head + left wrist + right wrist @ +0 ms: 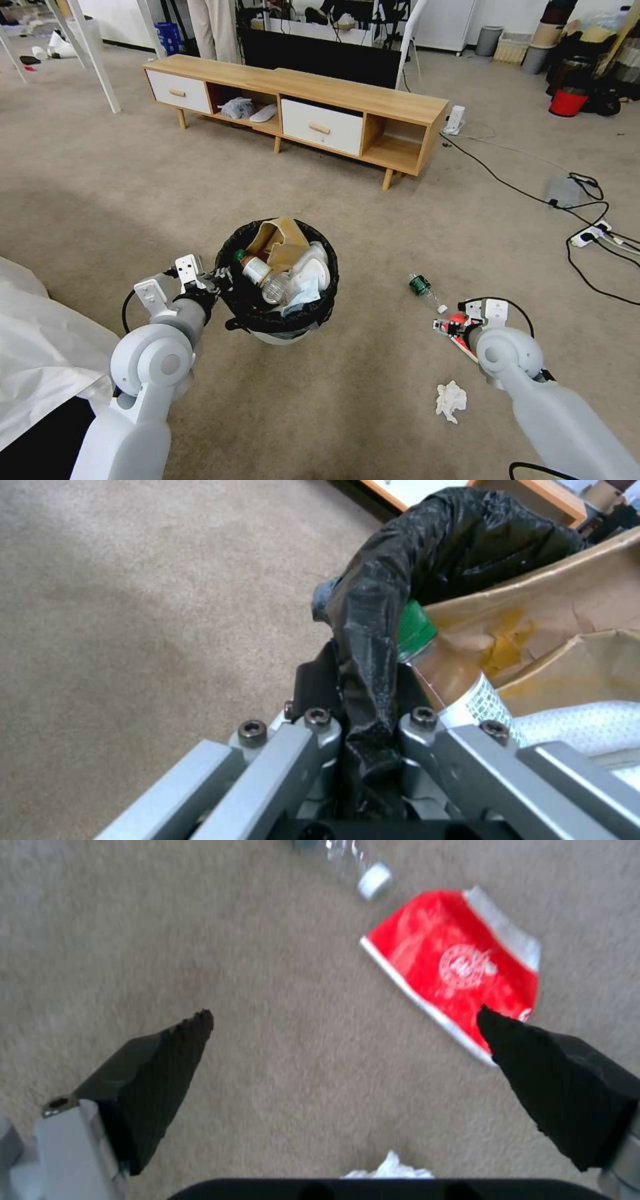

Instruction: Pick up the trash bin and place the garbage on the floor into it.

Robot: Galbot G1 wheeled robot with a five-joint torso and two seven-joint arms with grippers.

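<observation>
R gripper (343, 1030), fingers spread wide, hovers over the carpet w/ the flat red packet (457, 967) off toward one fingertip, not centred, its long axis diagonal to the gap; L gripper (363, 720) pinches the trash bin (277, 277) rim, well apart from the packet.

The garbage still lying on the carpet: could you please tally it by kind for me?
Bottles: 1, the green-labelled bottle beyond the right gripper.
Red packets: 1, the flat red packet under the open right gripper.
Tissues: 1, the white tissue beside the right arm.
Total: 3 pieces outside the trash bin, whose rim the left gripper holds.
</observation>
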